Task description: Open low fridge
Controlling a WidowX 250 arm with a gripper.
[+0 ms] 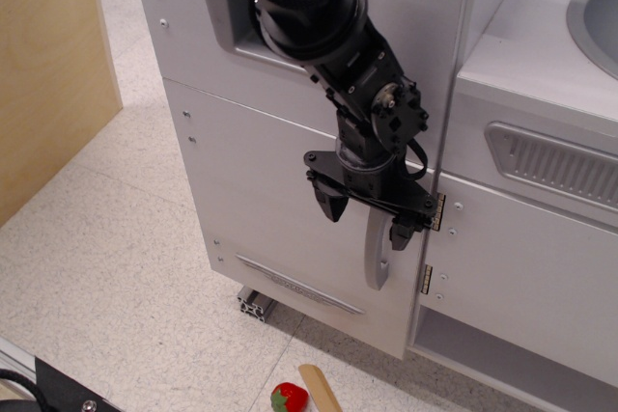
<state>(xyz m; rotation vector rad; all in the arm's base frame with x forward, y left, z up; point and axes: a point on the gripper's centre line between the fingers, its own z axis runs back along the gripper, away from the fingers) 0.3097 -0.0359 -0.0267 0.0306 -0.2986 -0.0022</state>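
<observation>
Speckled pale floor (pixel 106 267) below, with a red strawberry toy (pixel 288 398) and a flat wooden stick (pixel 321 389) lying just beside each other near the bottom edge. Light wooden panel (pixel 48 65) standing at the left. At the right, white cabinet door (pixel 521 277) with 2 small hinges (pixel 432 243), a grey vent grille (pixel 555 163) above it, and part of a round grey sink (pixel 597 21) in the top corner.
</observation>
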